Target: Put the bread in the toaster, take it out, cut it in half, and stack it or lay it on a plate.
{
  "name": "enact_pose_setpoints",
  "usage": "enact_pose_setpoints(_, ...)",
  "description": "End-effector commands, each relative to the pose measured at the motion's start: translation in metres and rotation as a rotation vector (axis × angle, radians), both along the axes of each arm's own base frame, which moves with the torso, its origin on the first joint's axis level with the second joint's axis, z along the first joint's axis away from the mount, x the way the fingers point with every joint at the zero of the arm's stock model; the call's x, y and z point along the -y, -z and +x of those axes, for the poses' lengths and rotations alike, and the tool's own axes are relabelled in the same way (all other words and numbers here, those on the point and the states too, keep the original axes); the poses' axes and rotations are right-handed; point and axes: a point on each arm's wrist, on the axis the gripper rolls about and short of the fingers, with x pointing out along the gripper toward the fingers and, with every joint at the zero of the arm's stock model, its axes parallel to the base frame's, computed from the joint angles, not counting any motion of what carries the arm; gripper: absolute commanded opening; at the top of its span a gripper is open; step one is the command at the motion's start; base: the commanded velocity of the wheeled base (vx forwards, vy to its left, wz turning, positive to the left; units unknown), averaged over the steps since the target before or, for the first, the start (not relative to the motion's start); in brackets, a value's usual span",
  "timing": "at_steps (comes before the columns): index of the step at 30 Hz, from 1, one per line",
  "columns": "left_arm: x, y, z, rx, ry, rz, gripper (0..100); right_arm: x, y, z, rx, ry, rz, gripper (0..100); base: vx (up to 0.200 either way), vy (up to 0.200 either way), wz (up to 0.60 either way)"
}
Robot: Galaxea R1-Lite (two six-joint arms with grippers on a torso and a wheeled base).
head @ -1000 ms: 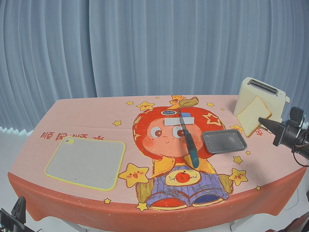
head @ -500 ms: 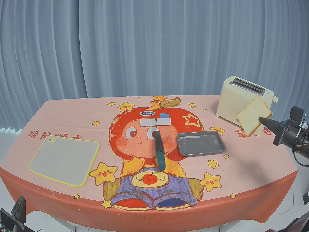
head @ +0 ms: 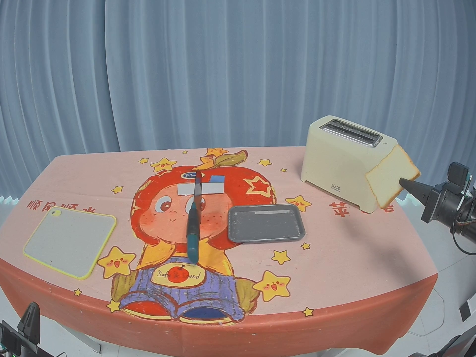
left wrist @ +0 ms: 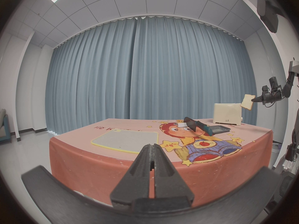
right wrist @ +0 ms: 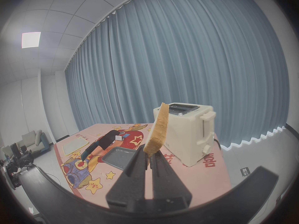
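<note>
My right gripper point(head: 402, 182) is shut on a slice of bread point(head: 391, 175), holding it by one edge in the air at the table's right end, just in front of the cream toaster point(head: 342, 159). From the right wrist the bread point(right wrist: 157, 131) stands edge-on between my fingers point(right wrist: 137, 168), with the toaster point(right wrist: 187, 134) right behind it and its slots facing up. A teal-handled knife point(head: 193, 221) lies mid-table, and a dark grey plate point(head: 266, 222) sits beside it. My left gripper point(left wrist: 152, 150) is shut and holds nothing, low before the table's near left edge.
A yellow-rimmed cutting board point(head: 69, 239) lies at the table's left. A small white and blue block point(head: 201, 188) rests under the knife blade. The table point(head: 347, 268) drops off close to the toaster's right side. Blue curtains hang behind.
The whole head view has shifted, so table things appear further left: the camera moved. The bread now sits closer to the toaster's side. The left gripper stays put.
</note>
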Motion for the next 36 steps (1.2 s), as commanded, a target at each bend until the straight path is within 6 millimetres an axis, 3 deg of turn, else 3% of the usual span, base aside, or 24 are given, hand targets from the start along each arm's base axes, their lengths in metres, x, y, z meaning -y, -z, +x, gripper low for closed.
enact_pose_setpoints(1,0.0000,0.0052,0.0001,-0.001,0.001,-0.001,0,-0.0006,-0.0019,0.0005,0.007,-0.003,0.001,0,0.000,0.000,0.00)
enact_pose_setpoints(10,0.0001,0.0052,0.0001,-0.001,0.003,0.002,0,0.0010,-0.0077,0.0063,0.108,0.009,0.021,0,0.000,0.000,0.00)
enact_pose_setpoints(36,0.0001,0.0052,0.0001,-0.001,0.003,0.002,0,0.0067,-0.0046,0.0040,0.116,0.033,-0.003,0,0.000,0.000,0.00)
